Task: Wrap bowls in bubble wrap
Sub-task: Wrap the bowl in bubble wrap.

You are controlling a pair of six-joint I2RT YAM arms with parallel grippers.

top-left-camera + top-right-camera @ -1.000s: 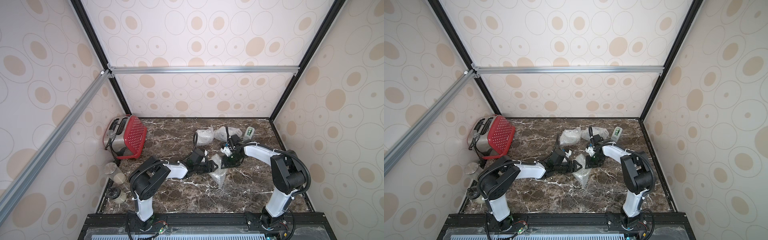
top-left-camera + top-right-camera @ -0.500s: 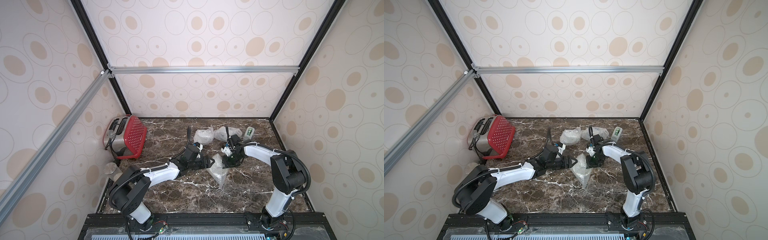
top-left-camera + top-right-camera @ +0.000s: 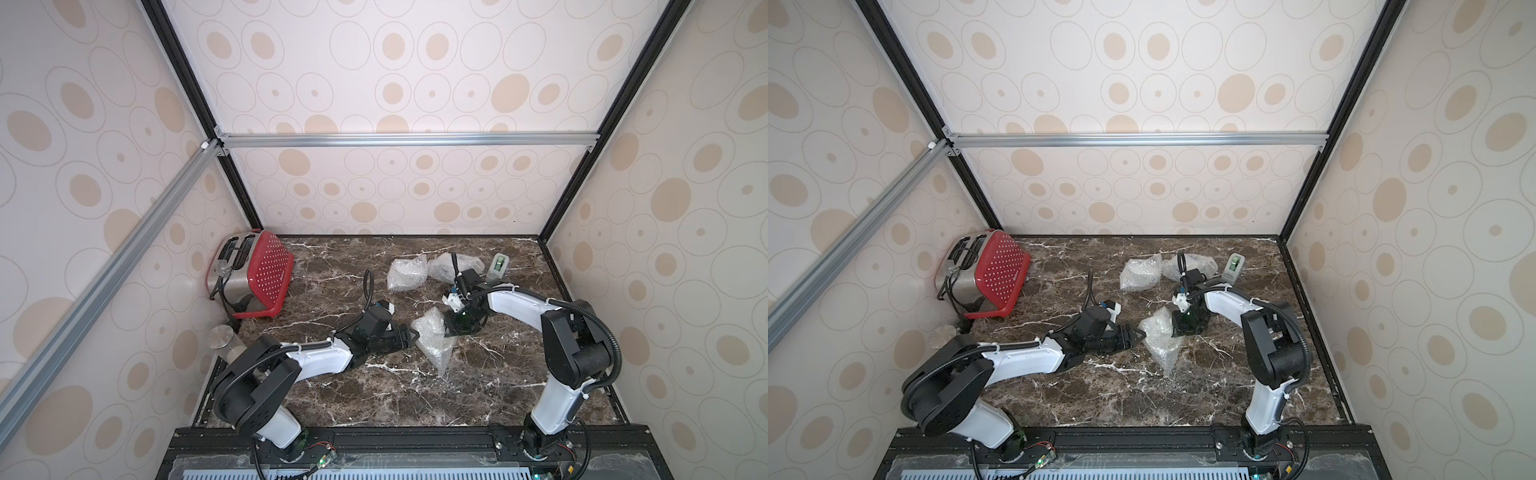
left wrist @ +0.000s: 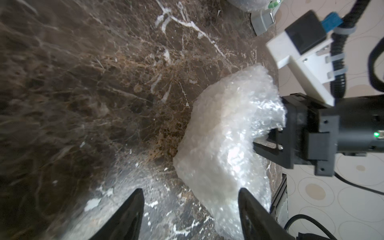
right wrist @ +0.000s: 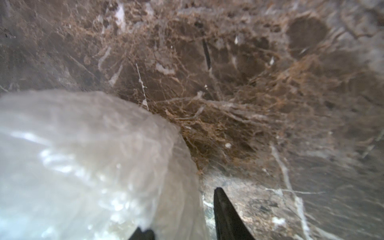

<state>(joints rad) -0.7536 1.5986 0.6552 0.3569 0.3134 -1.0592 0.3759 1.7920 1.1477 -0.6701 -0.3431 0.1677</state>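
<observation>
A cloudy bundle of bubble wrap [image 3: 432, 338] [image 3: 1160, 338] lies mid-table, with a loose tail toward the front. My right gripper [image 3: 451, 330] [image 5: 178, 207] reaches down from the back and is shut on the bundle's right edge, with film between its fingers. My left gripper [image 3: 413, 334] [image 4: 190, 197] lies low at the bundle's left side. It is open, one finger against the wrap [image 4: 224, 145] and the other over bare table. Two more bubble wrap bundles [image 3: 407, 272] [image 3: 451, 266] sit at the back. No bowl shows bare, and what is inside the bundles is hidden.
A red and steel toaster [image 3: 249, 274] stands at the back left. A glass jar with a metal lid [image 3: 224, 343] stands by the left wall. A tape dispenser [image 3: 498, 266] sits at the back right. The brown marble table [image 3: 374, 399] has walls on three sides.
The left arm's elbow swung out to the left and is still there; its gripper stayed beside the bundle, with the jaws a little narrower. The right arm and the bundle have not visibly moved.
</observation>
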